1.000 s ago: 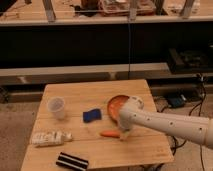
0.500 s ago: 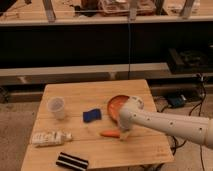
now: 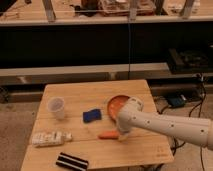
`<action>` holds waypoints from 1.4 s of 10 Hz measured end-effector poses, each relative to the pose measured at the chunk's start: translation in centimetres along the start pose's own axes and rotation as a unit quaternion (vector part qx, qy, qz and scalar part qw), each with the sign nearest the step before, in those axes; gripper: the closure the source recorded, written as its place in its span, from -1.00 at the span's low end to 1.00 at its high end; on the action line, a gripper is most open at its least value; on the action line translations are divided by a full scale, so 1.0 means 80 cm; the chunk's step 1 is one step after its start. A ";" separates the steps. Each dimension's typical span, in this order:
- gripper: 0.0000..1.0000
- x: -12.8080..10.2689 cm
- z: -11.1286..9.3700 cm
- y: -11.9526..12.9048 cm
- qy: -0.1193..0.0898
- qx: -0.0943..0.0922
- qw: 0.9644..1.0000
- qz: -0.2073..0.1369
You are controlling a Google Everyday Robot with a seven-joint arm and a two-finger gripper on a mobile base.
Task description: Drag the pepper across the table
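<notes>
- One white arm [image 3: 165, 125] is reaching in over the bench's right edge, crossing toward the middle of the wooden top and bending down in front of the red bowl.
- Its gripper [image 3: 121, 135] is hanging low over the wood at the arm's end, between the bowl and the near edge, right at the pepper's right end. Whether it is clasping the pepper, only touching it, or released cannot be told.
- The orange pepper [image 3: 107, 135] is lying flat on the bench [image 3: 75, 95], stretched along the near edge. It is sitting a little right of the middle and closer to the near edge than to the far one.
- The red bowl [image 3: 115, 103] is sitting behind the pepper, toward the right edge, with the arm's wrist covering part of its right rim.
- A blue sponge [image 3: 91, 116] is resting just left of the bowl, about in the middle of the bench and apart from the pepper.
- A clear plastic cup [image 3: 56, 107] is standing upright toward the left edge, nearer the far-left corner.
- A pale packet [image 3: 50, 137] is lying beside the left edge, in front of the cup.
- A black-and-white striped object [image 3: 71, 161] is lying at the near edge, toward the near-left corner, in front of the packet.
- A dark box [image 3: 176, 101] is sitting on the floor just past the right edge, with cables trailing from it.
</notes>
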 end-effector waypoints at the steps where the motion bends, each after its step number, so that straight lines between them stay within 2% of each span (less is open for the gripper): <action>1: 1.00 -0.026 -0.005 0.023 -0.008 -0.002 1.000 -0.021; 3: 1.00 -0.066 -0.014 0.058 -0.019 -0.003 0.998 -0.056; 5: 1.00 -0.095 -0.015 0.075 -0.020 -0.004 0.996 -0.083; 9: 1.00 -0.103 -0.014 0.064 -0.006 0.002 0.996 -0.088; 14: 1.00 -0.119 -0.004 0.030 0.006 0.004 0.997 -0.074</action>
